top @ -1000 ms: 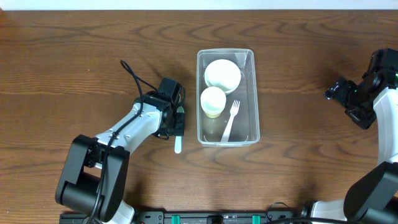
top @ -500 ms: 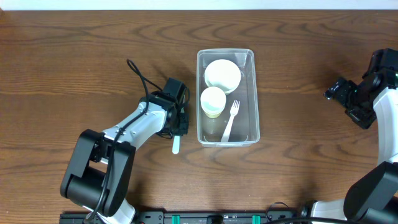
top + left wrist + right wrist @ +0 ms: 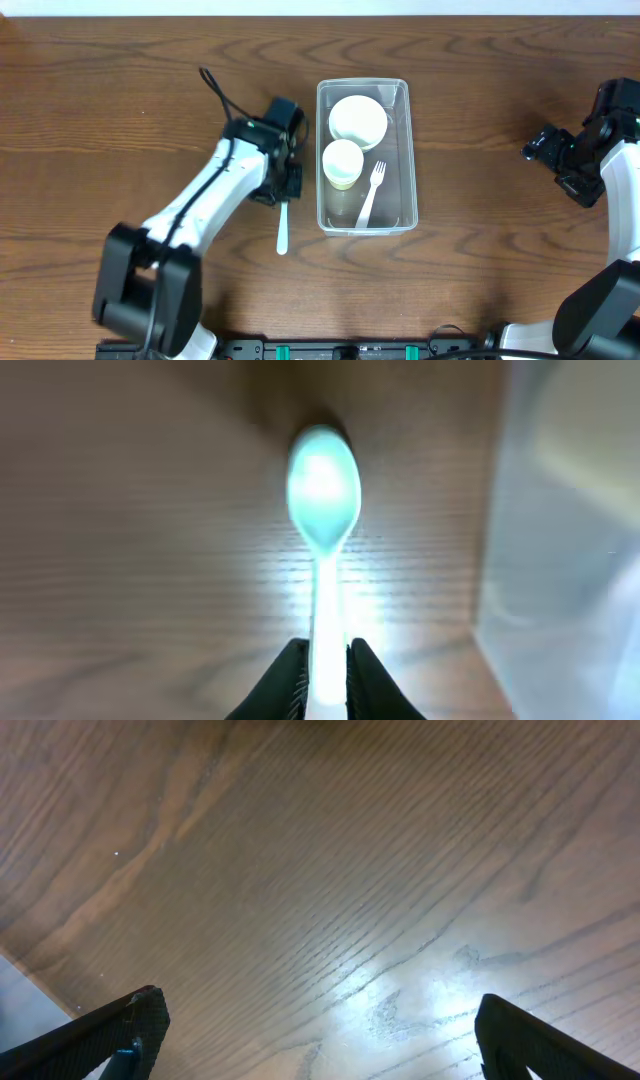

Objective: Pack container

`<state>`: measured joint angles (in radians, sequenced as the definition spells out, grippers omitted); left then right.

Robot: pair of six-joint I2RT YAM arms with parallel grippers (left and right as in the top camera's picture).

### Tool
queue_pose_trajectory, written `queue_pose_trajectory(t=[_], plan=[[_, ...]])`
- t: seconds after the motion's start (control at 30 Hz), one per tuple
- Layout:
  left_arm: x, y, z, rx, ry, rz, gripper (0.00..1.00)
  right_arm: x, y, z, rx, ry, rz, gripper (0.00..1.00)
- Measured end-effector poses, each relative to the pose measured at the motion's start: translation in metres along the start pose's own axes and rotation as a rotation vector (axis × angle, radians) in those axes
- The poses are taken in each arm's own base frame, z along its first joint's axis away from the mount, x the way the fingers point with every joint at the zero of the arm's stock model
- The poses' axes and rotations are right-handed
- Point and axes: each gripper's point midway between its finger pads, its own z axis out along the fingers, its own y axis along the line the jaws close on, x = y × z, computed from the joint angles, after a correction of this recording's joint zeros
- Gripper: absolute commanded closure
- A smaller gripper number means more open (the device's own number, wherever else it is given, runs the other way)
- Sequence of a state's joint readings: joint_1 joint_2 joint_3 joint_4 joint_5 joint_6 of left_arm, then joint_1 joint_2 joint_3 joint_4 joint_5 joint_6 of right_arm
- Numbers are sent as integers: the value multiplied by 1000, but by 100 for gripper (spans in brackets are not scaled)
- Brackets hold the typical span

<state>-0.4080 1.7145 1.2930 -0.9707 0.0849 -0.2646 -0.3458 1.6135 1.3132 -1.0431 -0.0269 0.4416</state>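
Observation:
The clear rectangular container [image 3: 362, 215] stands mid-table and holds a white bowl [image 3: 357, 118], a pale yellow cup [image 3: 342, 162] and a white fork [image 3: 371, 191]. My left gripper [image 3: 287, 193] is just left of the container and is shut on the handle of a white spoon [image 3: 283, 233], which points toward the table's front. In the left wrist view the spoon [image 3: 323, 495] sticks out from between the fingers [image 3: 322, 665] above the wood, with the container wall [image 3: 560, 530] at the right. My right gripper [image 3: 540, 147] is open and empty at the far right.
The dark wooden table [image 3: 120, 130] is bare to the left and right of the container. The right wrist view shows mostly wood grain [image 3: 330, 900]. A black cable [image 3: 215, 95] loops off the left arm.
My left gripper has moved away from the front edge and lifted with the spoon in it; the spoon now hangs out further. The right arm has not moved.

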Motion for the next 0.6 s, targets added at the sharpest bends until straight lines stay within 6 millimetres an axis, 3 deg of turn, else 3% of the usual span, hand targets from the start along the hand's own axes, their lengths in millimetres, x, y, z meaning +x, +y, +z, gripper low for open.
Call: queue_pose_trajectory(t=[0.13, 0.2, 0.3, 0.4, 0.6], plan=[[-24, -4, -66, 14, -150, 2, 83, 0, 0, 0, 0, 0, -1, 1], [-30, -6, -90, 29, -212, 6, 76, 0, 0, 0, 0, 0, -2, 1], [-28, -4, -102, 31, -236, -5, 73, 0, 0, 0, 0, 0, -2, 1], [-27, -1, -83, 18, -216, -26, 68, 0, 0, 0, 0, -1, -2, 1], [-4, 9, 10, -39, -43, -57, 58, 0, 0, 0, 0, -1, -2, 1]])
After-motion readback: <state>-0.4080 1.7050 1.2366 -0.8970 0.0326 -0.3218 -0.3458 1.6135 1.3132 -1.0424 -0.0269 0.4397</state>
